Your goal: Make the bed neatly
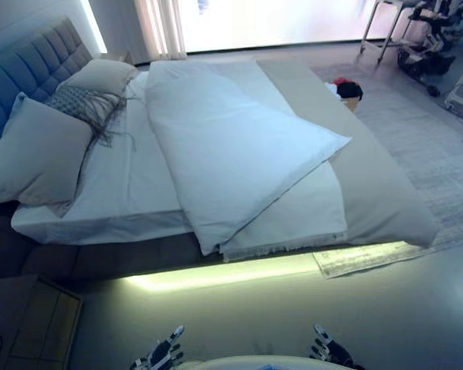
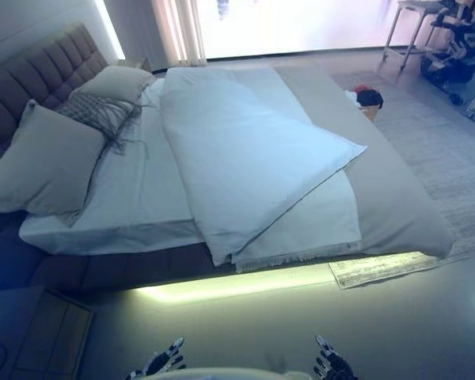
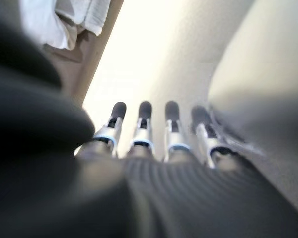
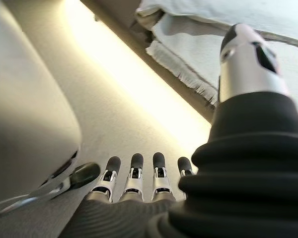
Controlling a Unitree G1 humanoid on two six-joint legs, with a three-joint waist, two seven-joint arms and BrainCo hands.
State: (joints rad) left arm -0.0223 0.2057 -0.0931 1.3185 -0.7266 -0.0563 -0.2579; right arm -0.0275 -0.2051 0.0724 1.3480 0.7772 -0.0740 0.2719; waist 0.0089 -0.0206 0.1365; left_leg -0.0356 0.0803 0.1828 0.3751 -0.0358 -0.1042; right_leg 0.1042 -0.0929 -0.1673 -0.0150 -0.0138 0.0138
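While both hands, left hand [image 1: 163,353] and right hand [image 1: 326,351], hang empty with straight fingers, the duvet [image 1: 231,146] lies skewed across the bed [image 1: 386,193] (soft, light, floppy); I'd grip its near-edge corner.

A wide strip of bare floor [image 1: 293,308] is lying open between the two robot hands at the bottom edge of the frame and the lit side of the bed [image 1: 85,258], so nothing is blocking a reach toward the mattress. The left robot hand [image 1: 163,354] and the right robot hand [image 1: 328,351] are hanging with fingers straight, clear of everything. A folded white duvet [image 1: 224,146] is draping over the bed's near edge at frame centre. Pillows [image 1: 35,150] are crowding the upper left. A nightstand [image 1: 38,324] is standing in the lower left corner. A rug [image 1: 432,154] is covering the floor at right.
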